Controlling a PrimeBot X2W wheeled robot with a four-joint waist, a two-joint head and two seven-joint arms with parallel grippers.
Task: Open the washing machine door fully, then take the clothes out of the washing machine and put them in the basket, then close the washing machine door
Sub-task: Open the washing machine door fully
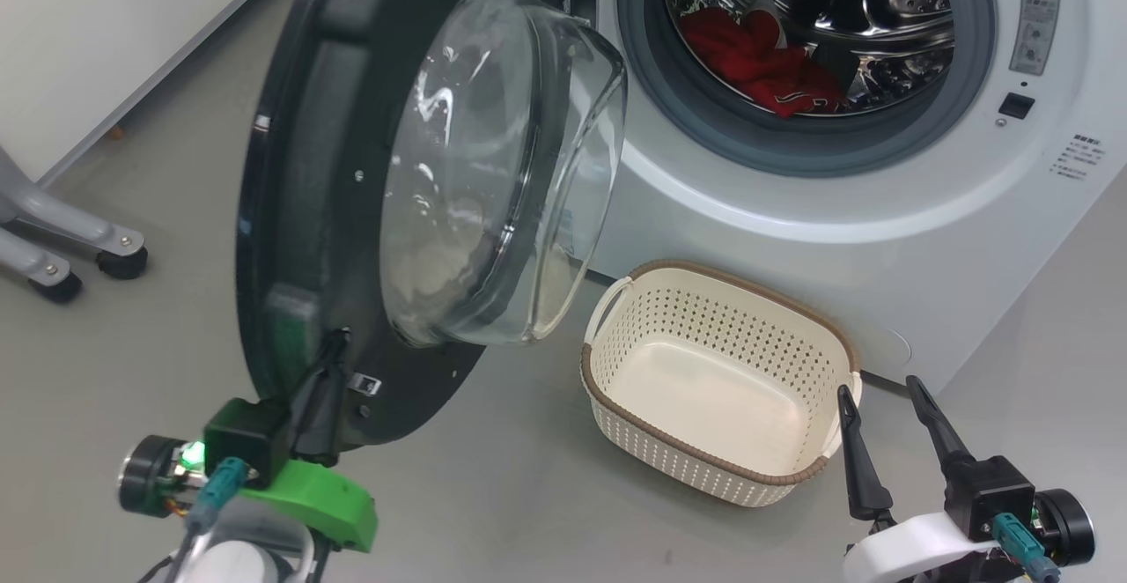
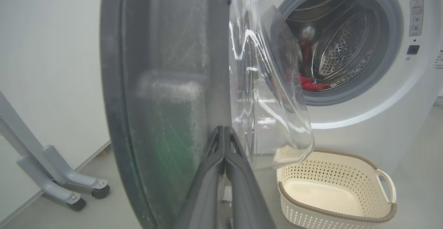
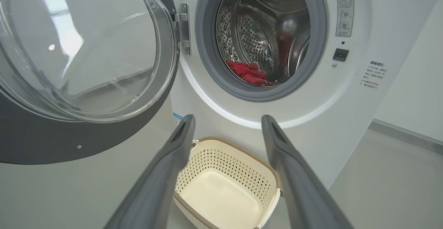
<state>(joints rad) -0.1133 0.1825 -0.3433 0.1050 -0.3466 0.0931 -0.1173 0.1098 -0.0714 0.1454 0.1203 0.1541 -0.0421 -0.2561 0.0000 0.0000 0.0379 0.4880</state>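
Left gripper [image 1: 338, 341]: fingers pressed together with nothing between them, tips laid against the black inner face of the washing machine door [image 1: 290, 169] near its lower rim. I cannot tell whether they bear on it or only graze it. Right gripper [image 1: 878, 387]: fingers spread wide, empty, hanging low.

The door stands swung out from the washing machine [image 1: 792, 213]. Its glass bowl [image 1: 493, 160] bulges just beyond the left fingertips, on the side toward the right fingers. By the angle, I judge some swing may remain before it is fully open.

Door handling (judgement): rigid, hinged, likely heavy. The face is glossy, so closed fingers could skate off it. I would push on the black ring near the free edge, far from the hinge, and keep off the glass.

The clothes [image 1: 757, 63] lie at the bottom of the drum [image 1: 880, 2], well ahead of and above the right fingers. The basket [image 1: 731, 279] sits on the floor just ahead of the right fingertips, with nothing in it.

Clothes handling (judgement): soft, light and limp. They will drape and may drag on the grey gasket [image 1: 810, 147]. I would bite deep into a thick fold at the top of the heap, since a shallow pinch on thin fabric could slip.
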